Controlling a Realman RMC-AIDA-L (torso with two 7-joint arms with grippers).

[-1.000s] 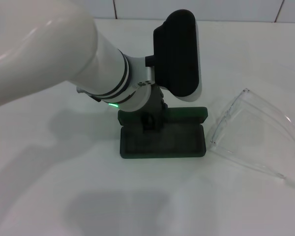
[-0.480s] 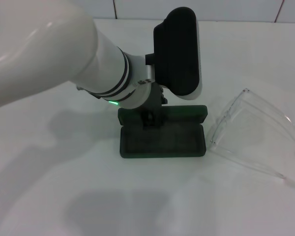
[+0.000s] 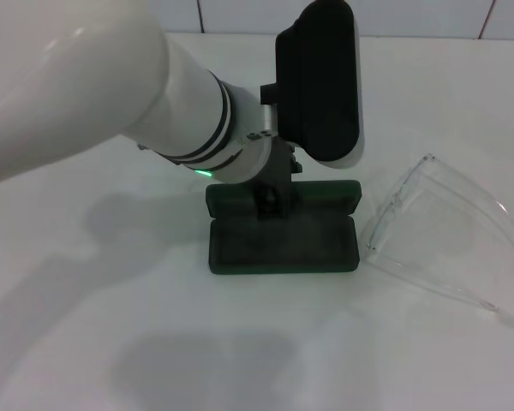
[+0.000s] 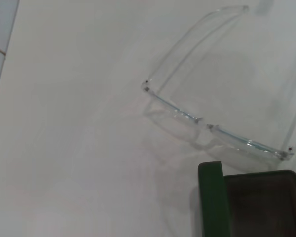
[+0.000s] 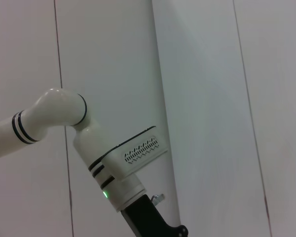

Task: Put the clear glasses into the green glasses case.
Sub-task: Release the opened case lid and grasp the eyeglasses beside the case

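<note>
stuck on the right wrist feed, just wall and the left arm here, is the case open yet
Observer: Yes. In the head view the dark green rectangular hinged case lies open on the white table, lining up.
Operator: where are the glasses
Observer: The clear plastic wraparound glasses lie on the table on the robot's right of the case, outside it.
Operator: arms folded?
Observer: No, both thin arms are spread open.
Operator: where's the left tool
Observer: The left tool sits at the case's far edge by the lid; its wrist camera looks at the glasses.
</note>
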